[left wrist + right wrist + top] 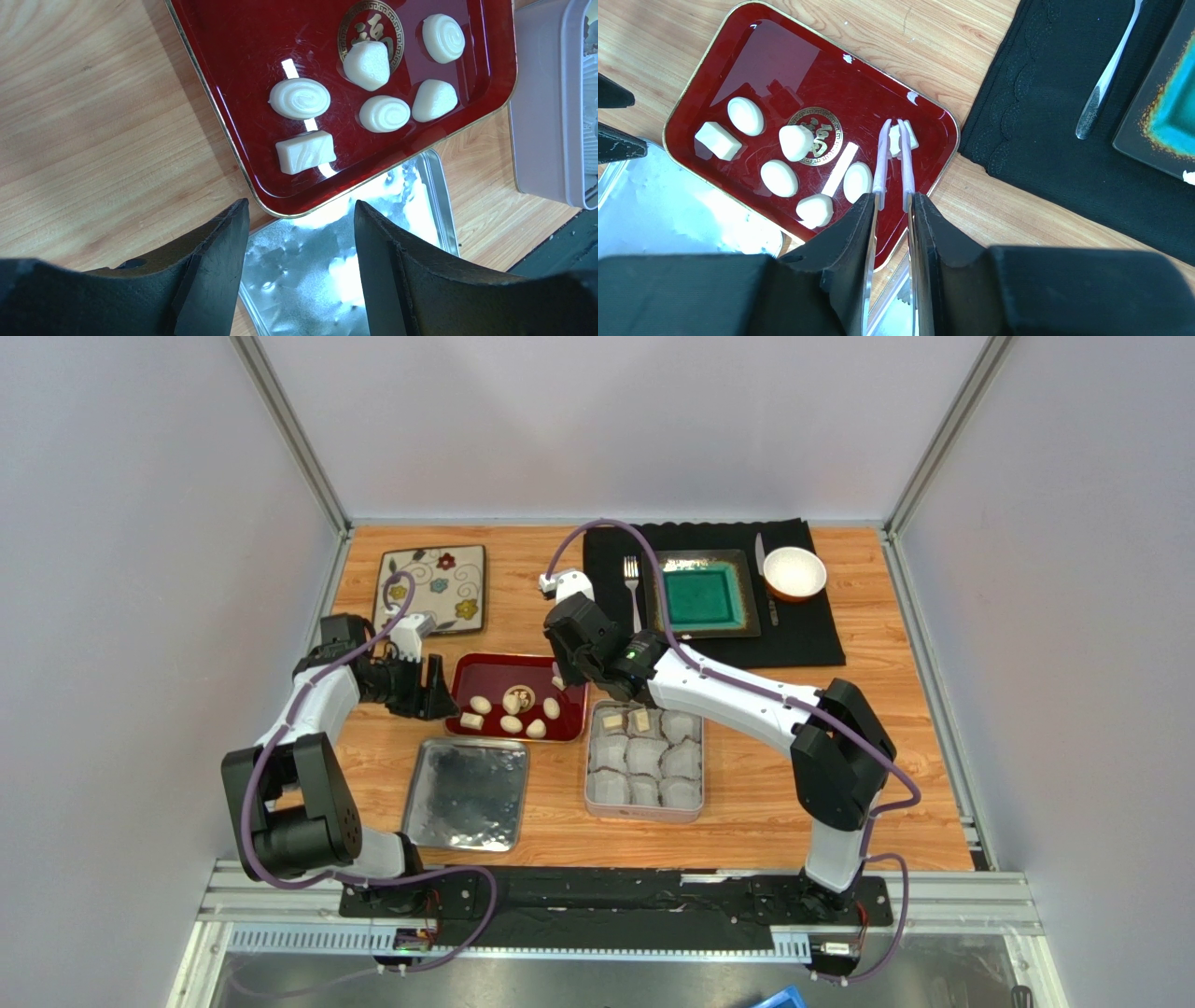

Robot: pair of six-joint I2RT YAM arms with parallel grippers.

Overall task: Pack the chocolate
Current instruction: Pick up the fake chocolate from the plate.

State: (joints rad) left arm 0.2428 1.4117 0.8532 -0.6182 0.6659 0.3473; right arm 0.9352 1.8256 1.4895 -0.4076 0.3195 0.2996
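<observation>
Probably light, slick and easily marred, the chocolate (904, 138) at the tray's (773, 63) three o'clock wants holding by its flanks; the right gripper (892, 203) pinches the tweezers (881, 164), the left gripper (302, 213) stands spread.

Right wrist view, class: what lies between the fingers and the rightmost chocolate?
Pink tongs, gripped by the fingers, tips at that chocolate; seen in the right wrist view.

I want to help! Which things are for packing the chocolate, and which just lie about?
For the job: chocolate, red tray, tin of paper cups, tongs.
Just lying about: flowery plate, fork, green plate, white bowl.
</observation>
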